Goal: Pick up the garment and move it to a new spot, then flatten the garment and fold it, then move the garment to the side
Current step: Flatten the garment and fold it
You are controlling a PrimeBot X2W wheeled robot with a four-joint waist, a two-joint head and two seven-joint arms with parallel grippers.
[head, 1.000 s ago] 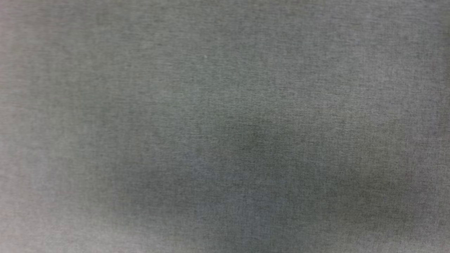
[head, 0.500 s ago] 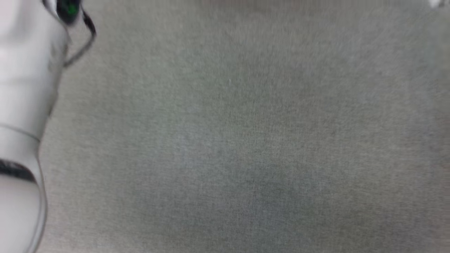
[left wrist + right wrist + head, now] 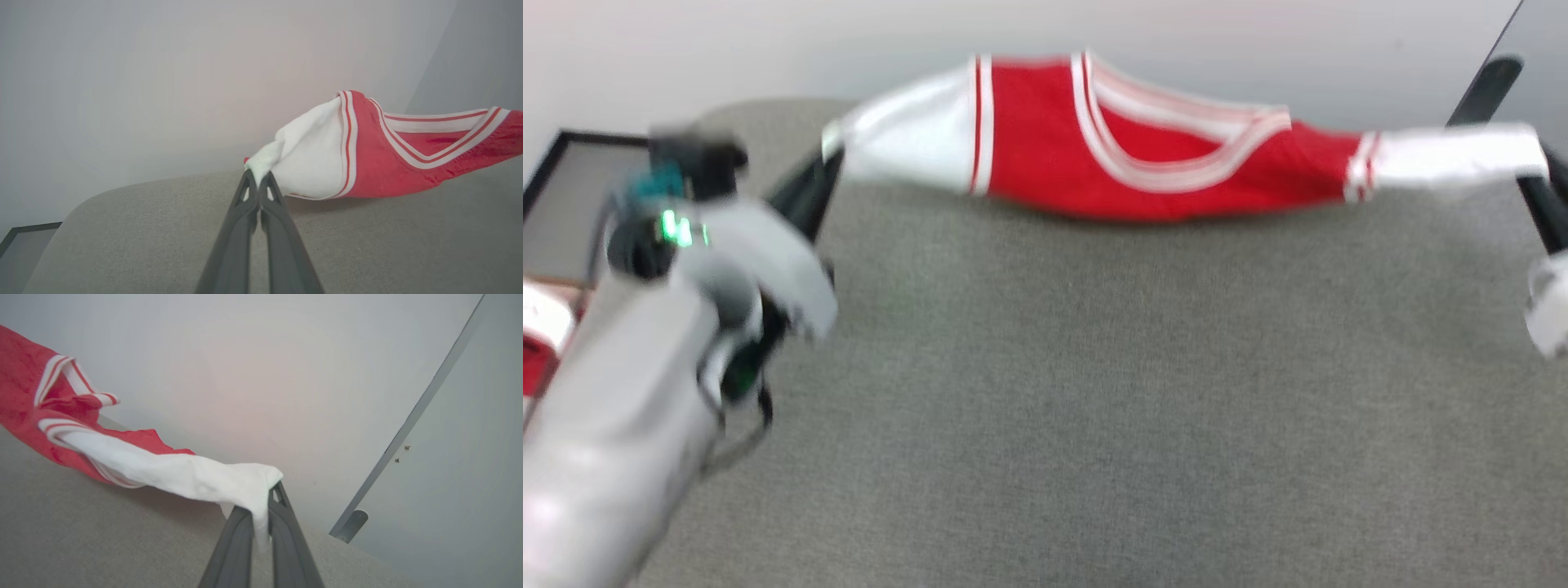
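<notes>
One garment (image 3: 1045, 139), stretched over the far edge of the grey cushion (image 3: 1094, 392) and perhaps brushing it, hangs between two grippers: left gripper (image 3: 258, 179) and right gripper (image 3: 266, 503) each pinch one white sleeve tightly.

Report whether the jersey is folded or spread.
Spread, not folded: the garment hangs stretched between the left gripper and the right gripper, each shut on a white sleeve.

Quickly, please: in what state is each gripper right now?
Left gripper: closed, holding the garment by one white sleeve.
Right gripper: closed, holding the garment by the other sleeve.
</notes>
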